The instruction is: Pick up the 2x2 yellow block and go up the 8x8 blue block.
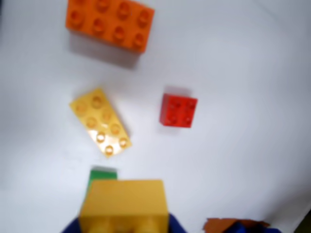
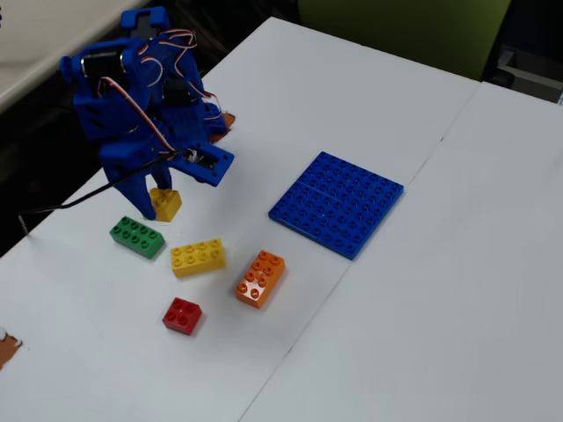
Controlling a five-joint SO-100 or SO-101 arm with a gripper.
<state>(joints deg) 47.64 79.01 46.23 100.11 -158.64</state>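
Note:
The 2x2 yellow block (image 1: 124,201) fills the bottom of the wrist view, with a blue finger pressed against each of its sides. In the fixed view it (image 2: 165,204) sits under the blue arm at the left, low over the white table. Whether it touches the table I cannot tell. My gripper (image 1: 124,227) (image 2: 159,201) is shut on it. The 8x8 blue block (image 2: 337,203) lies flat at the table's middle, well to the right of the gripper, and is out of the wrist view.
A green brick (image 2: 137,236) (image 1: 103,174) lies just beside the held block. Further out lie a longer yellow brick (image 2: 198,257) (image 1: 100,122), an orange brick (image 2: 260,278) (image 1: 110,23) and a red brick (image 2: 182,316) (image 1: 179,110). A seam crosses the table (image 2: 422,316).

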